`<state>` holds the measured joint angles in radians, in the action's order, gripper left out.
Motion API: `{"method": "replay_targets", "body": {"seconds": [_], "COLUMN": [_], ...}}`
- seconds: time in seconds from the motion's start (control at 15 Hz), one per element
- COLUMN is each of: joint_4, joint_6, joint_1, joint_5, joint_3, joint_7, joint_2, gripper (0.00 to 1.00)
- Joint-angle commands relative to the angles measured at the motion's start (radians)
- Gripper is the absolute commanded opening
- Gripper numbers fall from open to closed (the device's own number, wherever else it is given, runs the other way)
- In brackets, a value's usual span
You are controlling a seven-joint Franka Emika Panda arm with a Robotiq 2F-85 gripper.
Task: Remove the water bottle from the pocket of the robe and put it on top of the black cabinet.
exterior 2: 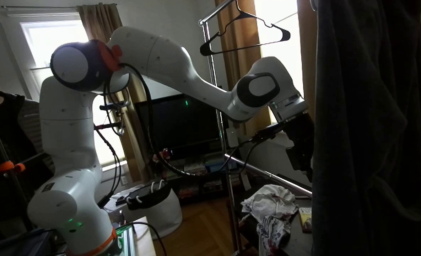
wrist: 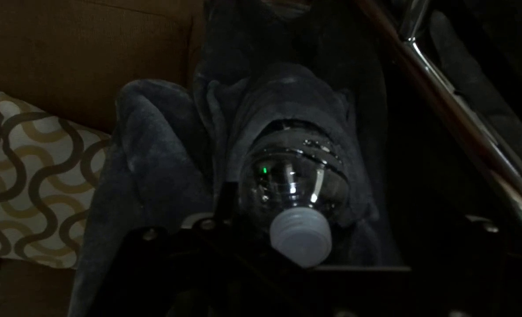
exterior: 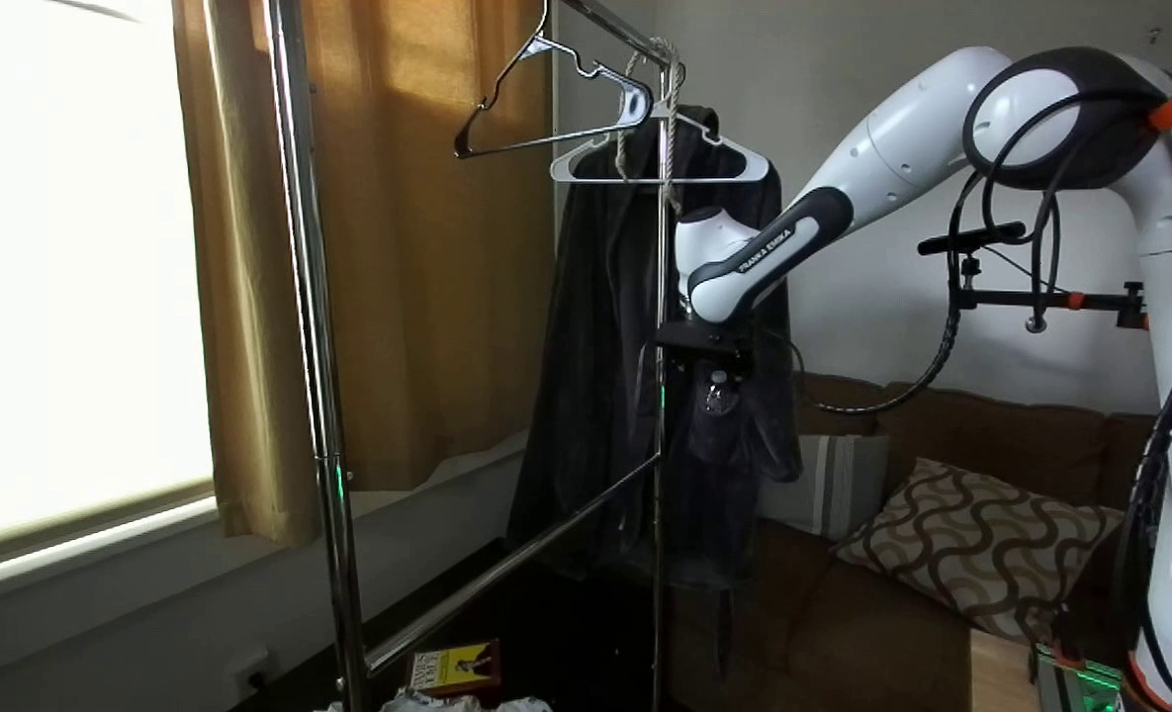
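robe (exterior 2: 366, 124), nearest the camera: hangs dark and tall along the edge of an exterior view; the bottle cannot be made out from there.
water bottle (wrist: 294, 180): upright in the robe's pocket (wrist: 283, 99), white cap (wrist: 301, 237) at the top, clear shoulder showing above the pocket's lip, lower body hidden inside.
gripper (exterior: 712, 363): just over the bottle, pointing steeply down, jaws looking spread with nothing held; the finger at the wrist view's right is lost in shadow.
long axis: up and down, roughly along the gripper's reach, cap end toward it; whether they touch cannot be told.
offset: one finger (wrist: 227, 202) sits just beside the bottle's shoulder, more room opposite, so a small sideways centring seems due before closing and pulling straight up.
black cabinet (exterior 2: 297, 245): probably the low dark top under a book (exterior 2: 305, 218) and crumpled cloth (exterior 2: 272, 204).
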<state>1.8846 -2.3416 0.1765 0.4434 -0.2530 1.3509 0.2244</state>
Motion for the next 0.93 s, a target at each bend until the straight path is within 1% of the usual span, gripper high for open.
{"method": "replay_targets", "body": {"seconds": [0.0,0.13,0.2,0.27,0.4,0.47,0.53,0.73,0.8,0.87], "joint_4": [-0.052,-0.067,-0.071,-0.076,-0.075,-0.078,-0.078,-0.075,-0.074,-0.072], "joint_6": [0.011,0.019,0.023,0.031,0.038,0.047,0.053,0.083,0.098,0.108], "joint_1": [-0.018,-0.020,-0.020,-0.023,-0.024,-0.026,-0.027,-0.028,-0.029,-0.028], "joint_5": [0.021,0.033,0.037,0.045,0.051,0.058,0.062,0.062,0.067,0.065], "joint_3": [-0.036,-0.046,-0.050,-0.054,-0.053,-0.054,-0.054,-0.049,-0.049,-0.046], "joint_7": [0.087,0.086,0.075,0.069,0.050,0.049,0.046,0.004,-0.012,-0.031], "joint_2": [0.040,0.046,0.044,0.043,0.039,0.040,0.038,0.029,0.026,0.022], "gripper": [0.98,0.97,0.94,0.88,0.84,0.80,0.82,0.77,0.80,0.80]}}
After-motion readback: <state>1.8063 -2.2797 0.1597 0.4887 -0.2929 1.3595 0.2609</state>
